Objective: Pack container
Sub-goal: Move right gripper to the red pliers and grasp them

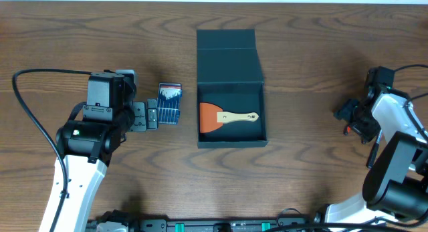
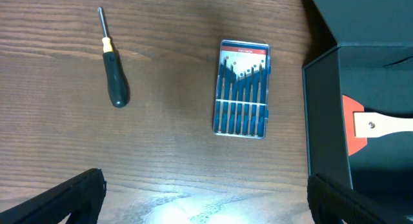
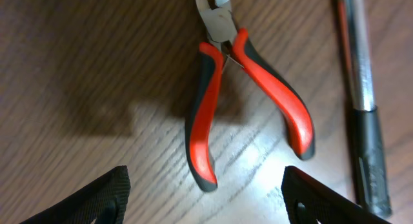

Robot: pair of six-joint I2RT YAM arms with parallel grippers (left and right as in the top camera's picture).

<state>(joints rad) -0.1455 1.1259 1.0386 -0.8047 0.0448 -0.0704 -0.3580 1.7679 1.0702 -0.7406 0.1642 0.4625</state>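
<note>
Far left, left wrist view: green-handled screwdriver (image 2: 113, 79) flat on the bench (image 2: 51, 140), tip pointing away, well apart from the other items. To its right: small blue bit case (image 2: 241, 88), closed and lying flat, near the container's left wall but not touching it. Above that stretch of bench: left claw (image 2: 206, 201), spread wide and empty, with the case just ahead of it. Judged a stance for coming down on the case or the screwdriver, both loose and unobstructed.

Centre: dark teal container (image 1: 231, 95) upright in mid-bench between the two arms, within reach of either. Hinged lid (image 1: 227, 48) folded back flat on the far side, presumably to keep the mouth clear from above. On its floor: orange-bladed scraper (image 1: 226, 117) with pale wooden handle, laid crosswise, bare floor free on the lid side for further tools.

Right: right claw (image 3: 206, 201), likewise gaping and empty, hanging over red-handled pliers (image 3: 221, 35) with handles splayed toward the camera. Just beside them, not touching: steel-shafted tool (image 3: 356, 69) with a dark grip.

Packing judged partly done: one tool in, four visible outside.
</note>
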